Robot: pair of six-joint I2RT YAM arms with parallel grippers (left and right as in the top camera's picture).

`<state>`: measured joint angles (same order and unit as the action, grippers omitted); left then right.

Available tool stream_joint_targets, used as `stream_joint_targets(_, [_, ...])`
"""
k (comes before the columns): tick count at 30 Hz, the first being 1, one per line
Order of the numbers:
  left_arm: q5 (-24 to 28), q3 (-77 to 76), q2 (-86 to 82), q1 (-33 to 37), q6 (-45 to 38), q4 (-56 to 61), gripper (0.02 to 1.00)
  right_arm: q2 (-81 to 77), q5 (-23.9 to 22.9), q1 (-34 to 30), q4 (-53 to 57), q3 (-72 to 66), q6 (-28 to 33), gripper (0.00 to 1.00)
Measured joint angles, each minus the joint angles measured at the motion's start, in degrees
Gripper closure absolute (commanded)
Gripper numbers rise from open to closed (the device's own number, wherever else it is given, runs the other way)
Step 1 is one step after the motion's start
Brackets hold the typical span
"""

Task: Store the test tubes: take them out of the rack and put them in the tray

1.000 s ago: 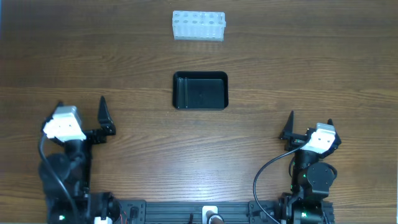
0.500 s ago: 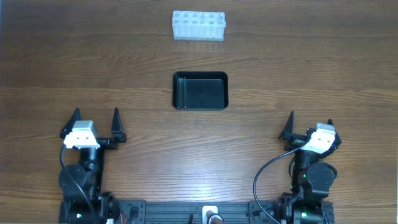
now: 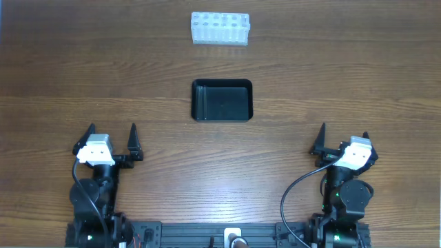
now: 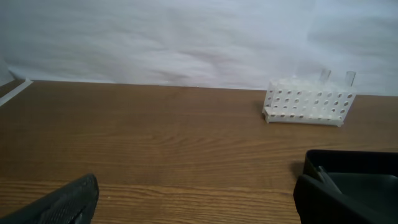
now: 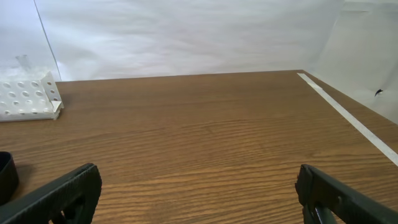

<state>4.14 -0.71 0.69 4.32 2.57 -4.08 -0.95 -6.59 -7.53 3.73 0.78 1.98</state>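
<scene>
As left gripper (image 3: 111, 131) and right gripper (image 3: 343, 134) sit spread open by the table's (image 3: 358, 62) near edge, we find tray (image 3: 196, 103) and rack (image 3: 220, 29) well ahead.

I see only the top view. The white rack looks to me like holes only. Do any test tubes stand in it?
Observer: Yes. In the left wrist view, two clear test tubes rise above the top of the rack, at its end on the right arm's side.
Operator: Thank you. Is there something on the table beyond the right arm, outside my picture?
Observer: In the right wrist view, a white strip, perhaps tape, runs along the wooden table there.
</scene>
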Motion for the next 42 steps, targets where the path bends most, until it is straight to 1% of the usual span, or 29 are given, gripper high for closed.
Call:
stream_joint_targets(36, [0.0, 0.0, 0.0, 0.0, 0.0, 0.0, 0.018, 0.0, 0.0, 0.0, 0.0, 0.0, 0.0, 0.007])
stream_joint_targets(38, [0.0, 0.0, 0.0, 0.0, 0.0, 0.0, 0.018, -0.1, 0.5, 0.0, -1.4, -0.1, 0.0, 0.007])
stream_joint_targets(42, [0.0, 0.0, 0.0, 0.0, 0.0, 0.0, 0.018, -2.6, 4.2, 0.0, -8.6, -0.1, -0.6, 0.009])
